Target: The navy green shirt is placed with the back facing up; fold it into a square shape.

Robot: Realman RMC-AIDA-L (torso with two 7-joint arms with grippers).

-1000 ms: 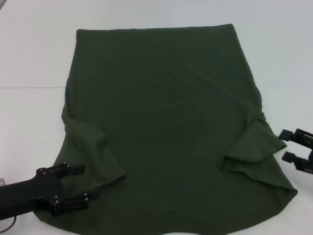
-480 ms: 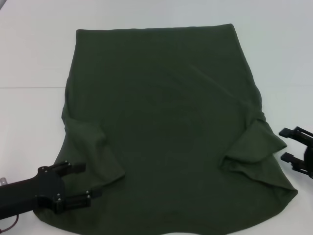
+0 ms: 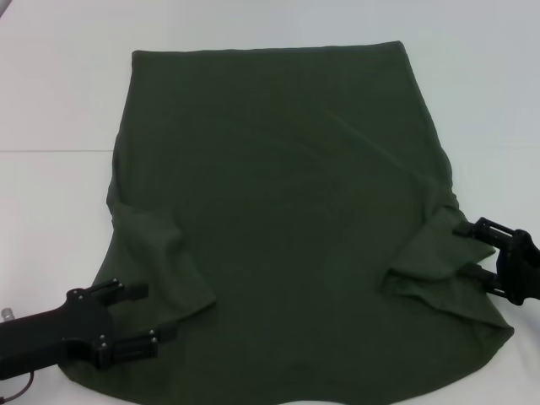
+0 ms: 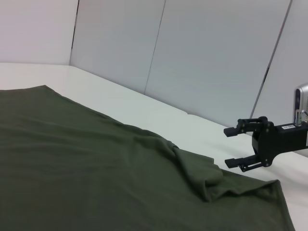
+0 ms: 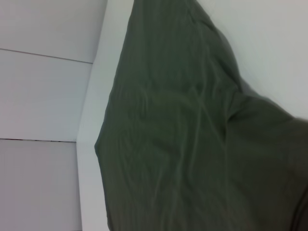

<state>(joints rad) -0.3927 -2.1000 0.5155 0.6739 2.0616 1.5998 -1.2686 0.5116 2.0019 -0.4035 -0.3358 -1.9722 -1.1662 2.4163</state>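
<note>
Head view first: the navy green shirt (image 3: 278, 219) lies spread on the white table (image 3: 59, 101), both sleeves already folded in over the body. My right gripper (image 3: 475, 250) has slid inward from the bare table off the shirt's edge and now sits over the edge of the folded right sleeve (image 3: 434, 253), fingers apart, one finger above the sleeve tip and the other lower against the cloth. My left gripper (image 3: 142, 315) has barely shifted, only dropped a touch; it sits over the shirt's near left corner, just below the folded left sleeve (image 3: 160, 257), fingers apart, nothing between them. Shirt itself looks unmoved.

Left wrist view: shirt fills the ground ahead of me, and the far right gripper (image 4: 238, 147) shows across it with its fingers spread, right at the bunched sleeve (image 4: 204, 175). Whether the lower finger touches the fabric I cannot tell. My own left fingers do not show.

Right wrist view: only green cloth (image 5: 192, 134) close below me, creases running along it, white table (image 5: 269, 43) beside it. My own fingers are not visible.

Meaning, as I judge it: the right side has closed the gap and is lined up for a pinch at the sleeve edge; the left looks ready at its corner. No grasp yet, so the next fold has not begun.
</note>
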